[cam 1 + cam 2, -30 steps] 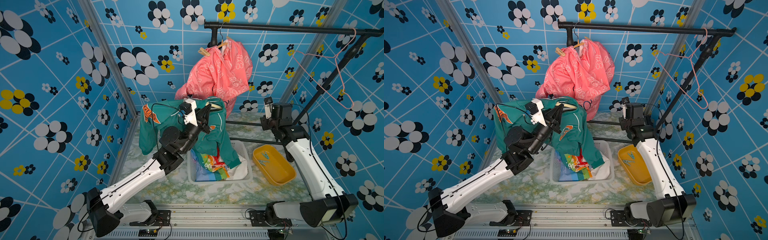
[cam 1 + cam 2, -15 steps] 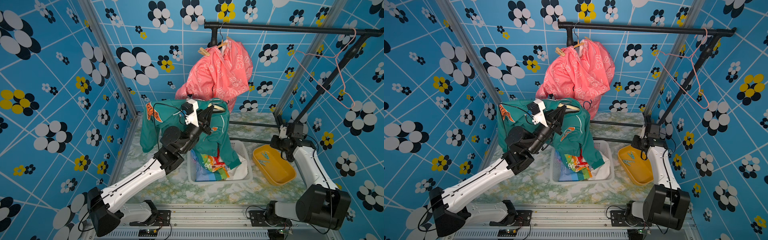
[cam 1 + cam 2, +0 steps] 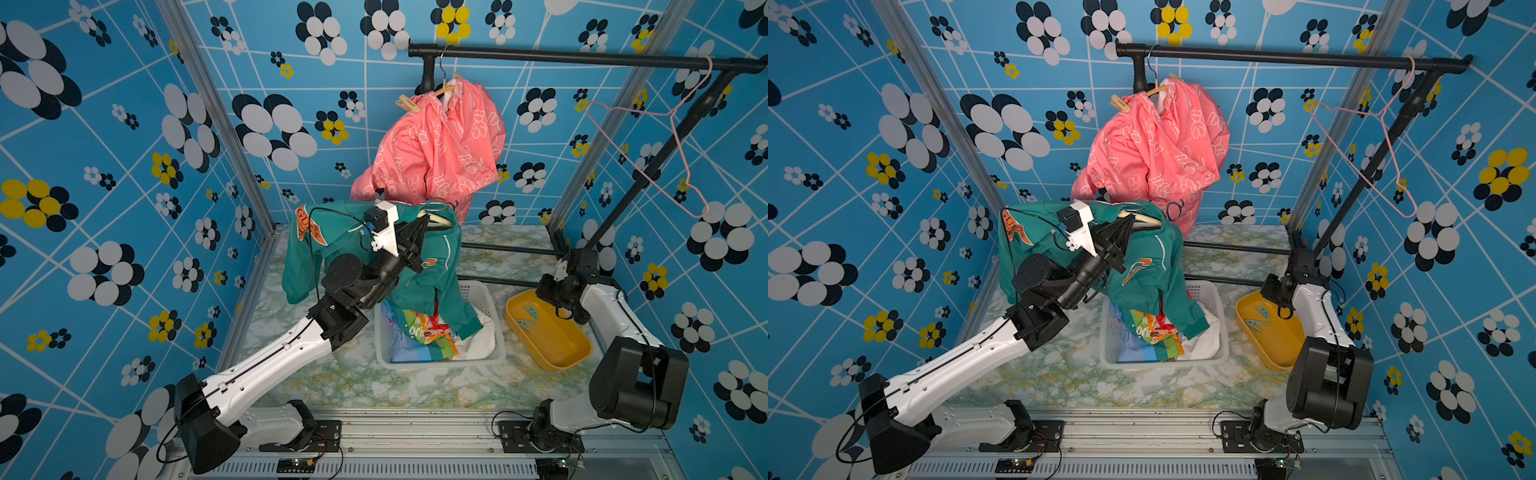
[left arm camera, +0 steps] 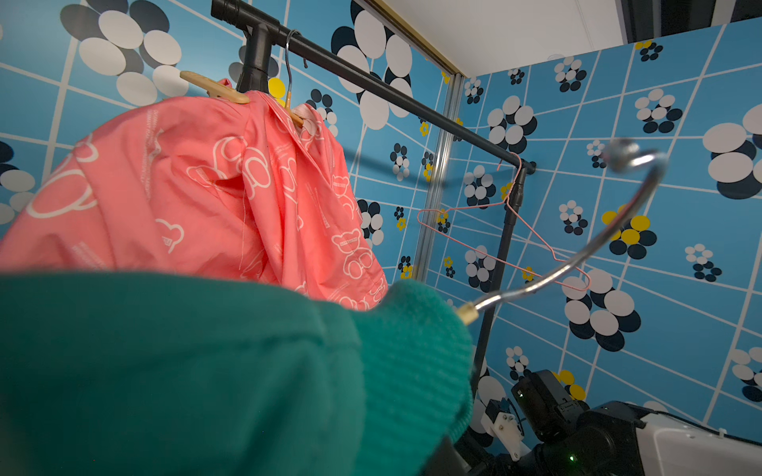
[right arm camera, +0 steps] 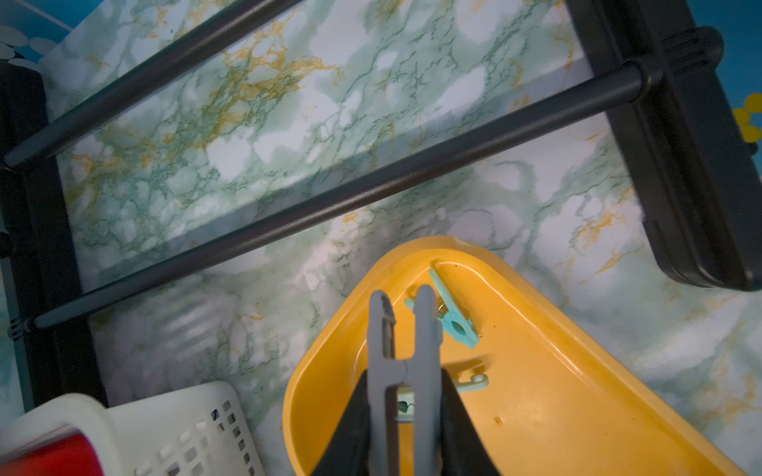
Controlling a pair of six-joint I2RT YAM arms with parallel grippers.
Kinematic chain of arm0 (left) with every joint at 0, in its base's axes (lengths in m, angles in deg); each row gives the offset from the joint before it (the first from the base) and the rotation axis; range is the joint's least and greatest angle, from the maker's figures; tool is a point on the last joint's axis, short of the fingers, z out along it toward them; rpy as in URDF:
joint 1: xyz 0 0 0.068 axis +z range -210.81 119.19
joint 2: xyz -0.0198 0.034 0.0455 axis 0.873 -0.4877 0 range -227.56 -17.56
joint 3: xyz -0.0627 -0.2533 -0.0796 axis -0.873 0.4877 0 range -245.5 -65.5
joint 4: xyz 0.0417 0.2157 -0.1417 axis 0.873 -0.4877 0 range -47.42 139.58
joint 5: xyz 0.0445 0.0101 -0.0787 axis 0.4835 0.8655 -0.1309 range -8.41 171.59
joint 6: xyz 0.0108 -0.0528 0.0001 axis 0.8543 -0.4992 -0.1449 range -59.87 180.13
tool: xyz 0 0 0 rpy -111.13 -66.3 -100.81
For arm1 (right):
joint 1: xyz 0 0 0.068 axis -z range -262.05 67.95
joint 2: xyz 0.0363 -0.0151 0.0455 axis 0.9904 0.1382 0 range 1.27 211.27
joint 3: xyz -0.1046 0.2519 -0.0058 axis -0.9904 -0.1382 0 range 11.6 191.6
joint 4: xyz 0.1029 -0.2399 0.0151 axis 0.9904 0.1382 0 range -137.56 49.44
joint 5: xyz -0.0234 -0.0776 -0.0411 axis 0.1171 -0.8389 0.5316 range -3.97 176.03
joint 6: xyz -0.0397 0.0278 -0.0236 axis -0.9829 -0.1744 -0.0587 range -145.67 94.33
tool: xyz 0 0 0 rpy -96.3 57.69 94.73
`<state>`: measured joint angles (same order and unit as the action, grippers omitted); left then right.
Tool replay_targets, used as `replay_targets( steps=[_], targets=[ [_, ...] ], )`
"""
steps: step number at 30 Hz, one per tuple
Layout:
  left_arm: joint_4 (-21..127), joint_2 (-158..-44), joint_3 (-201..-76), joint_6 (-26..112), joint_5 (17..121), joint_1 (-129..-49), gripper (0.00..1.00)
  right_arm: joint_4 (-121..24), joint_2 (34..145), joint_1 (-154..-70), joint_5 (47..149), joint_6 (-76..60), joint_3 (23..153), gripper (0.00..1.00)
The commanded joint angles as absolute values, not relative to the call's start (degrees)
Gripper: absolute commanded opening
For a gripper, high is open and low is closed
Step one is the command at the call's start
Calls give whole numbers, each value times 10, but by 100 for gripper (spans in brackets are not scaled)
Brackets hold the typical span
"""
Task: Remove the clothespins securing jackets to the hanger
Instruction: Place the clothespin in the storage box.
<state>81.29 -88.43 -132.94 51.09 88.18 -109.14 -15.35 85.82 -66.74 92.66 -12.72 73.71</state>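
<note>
Blk rack rail [image 3: 582,55] across top | wht basket [image 3: 478,293] ctr on marble tabletop [image 3: 395,386] | yellow tray [image 3: 569,345] just beside basket | blue floral walls [image 3: 124,166]

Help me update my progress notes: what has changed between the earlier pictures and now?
The right gripper came down from higher up to over the yellow tray, a grey clothespin clamped in it, not yet released. Unchanged: the left gripper still holds the teal jacket up by its hanger; the pink jacket stays pinned on the rail; green clothespins lie in the tray.
</note>
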Motion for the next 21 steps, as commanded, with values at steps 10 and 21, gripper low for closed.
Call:
replay_targets(
  steps=[10, 21],
  targets=[
    [872, -865, -1334, 521, 867, -1087, 0, -116, 799, -666, 939, -125, 740, 29],
    [874, -865, -1334, 517, 863, -1087, 0, -107, 778, -666, 937, -129, 732, 48]
  ],
)
